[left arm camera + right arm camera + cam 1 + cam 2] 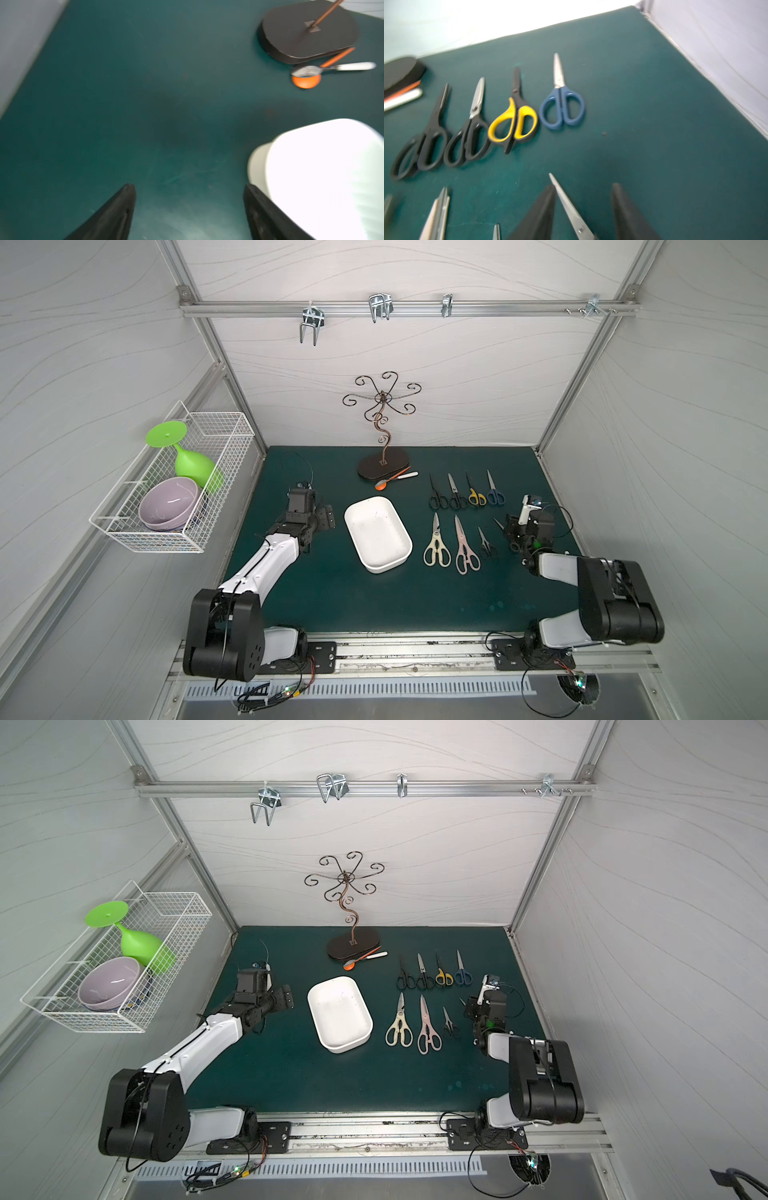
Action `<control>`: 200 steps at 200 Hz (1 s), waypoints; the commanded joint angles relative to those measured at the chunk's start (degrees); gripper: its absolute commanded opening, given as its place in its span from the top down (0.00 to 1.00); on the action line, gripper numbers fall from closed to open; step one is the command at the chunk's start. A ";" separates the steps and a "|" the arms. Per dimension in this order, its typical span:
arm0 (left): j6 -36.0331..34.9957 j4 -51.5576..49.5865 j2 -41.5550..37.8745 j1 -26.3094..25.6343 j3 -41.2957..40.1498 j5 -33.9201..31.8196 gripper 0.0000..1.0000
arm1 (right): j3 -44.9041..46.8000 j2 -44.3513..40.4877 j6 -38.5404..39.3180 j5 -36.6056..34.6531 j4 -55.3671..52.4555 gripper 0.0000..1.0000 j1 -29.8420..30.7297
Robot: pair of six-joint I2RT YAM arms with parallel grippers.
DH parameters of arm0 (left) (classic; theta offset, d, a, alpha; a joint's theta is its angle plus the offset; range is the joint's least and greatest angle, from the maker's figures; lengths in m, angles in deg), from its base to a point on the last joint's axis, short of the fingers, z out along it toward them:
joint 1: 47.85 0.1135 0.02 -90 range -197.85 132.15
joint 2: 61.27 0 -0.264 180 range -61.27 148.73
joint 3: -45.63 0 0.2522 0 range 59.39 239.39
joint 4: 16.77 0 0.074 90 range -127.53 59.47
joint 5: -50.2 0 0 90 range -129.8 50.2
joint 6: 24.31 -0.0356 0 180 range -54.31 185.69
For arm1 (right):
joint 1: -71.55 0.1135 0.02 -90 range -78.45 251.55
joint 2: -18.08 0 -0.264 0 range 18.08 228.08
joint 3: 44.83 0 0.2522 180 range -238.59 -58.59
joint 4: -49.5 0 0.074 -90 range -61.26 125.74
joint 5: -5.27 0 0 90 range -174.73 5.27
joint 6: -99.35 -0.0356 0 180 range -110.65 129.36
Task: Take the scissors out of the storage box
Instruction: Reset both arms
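- The right pincer (584,185), low in the centre of the right wrist view, is standing part-way apart around the blade of a steel pair (568,204). Whether it is gripping the hidden handles, I cannot tell.
- Risk: that blade is lying against one finger. If it catches as the arm lifts, it may drag into the small black pair (484,541) nearby.
- The left pincer (188,184) is standing wide with nothing in it, just beside the storage box (378,533). A careless swing could shove the box.
- The box, mid-frame, is holding nothing; the scissors (476,498) are lying in two rows to its right.
- The counter (332,593) is showing a flat dark green mat. Pale panels are enclosing it, and a wire basket (216,435) is hanging at the left.
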State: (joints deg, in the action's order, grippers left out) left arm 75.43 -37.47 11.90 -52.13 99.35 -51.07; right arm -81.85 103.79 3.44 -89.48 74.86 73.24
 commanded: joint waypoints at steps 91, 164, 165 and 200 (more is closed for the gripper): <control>-8.51 46.33 11.47 3.58 -12.95 0.29 0.07 | -3.04 4.43 7.37 12.83 4.52 0.01 1.29; -8.08 55.90 15.87 3.75 -16.21 -0.10 0.00 | -3.00 4.27 7.32 12.52 4.57 0.01 1.46; -8.08 55.85 15.82 3.75 -16.22 -0.08 0.00 | -3.01 4.28 7.36 12.50 4.52 0.01 1.46; -7.99 55.72 15.86 3.75 -16.16 -0.07 0.00 | -3.67 5.12 7.28 13.21 4.25 0.01 1.28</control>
State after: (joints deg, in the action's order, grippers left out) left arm 67.65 14.87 27.66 -48.65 82.35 -51.63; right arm -84.48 107.66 11.14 -77.74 80.19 74.69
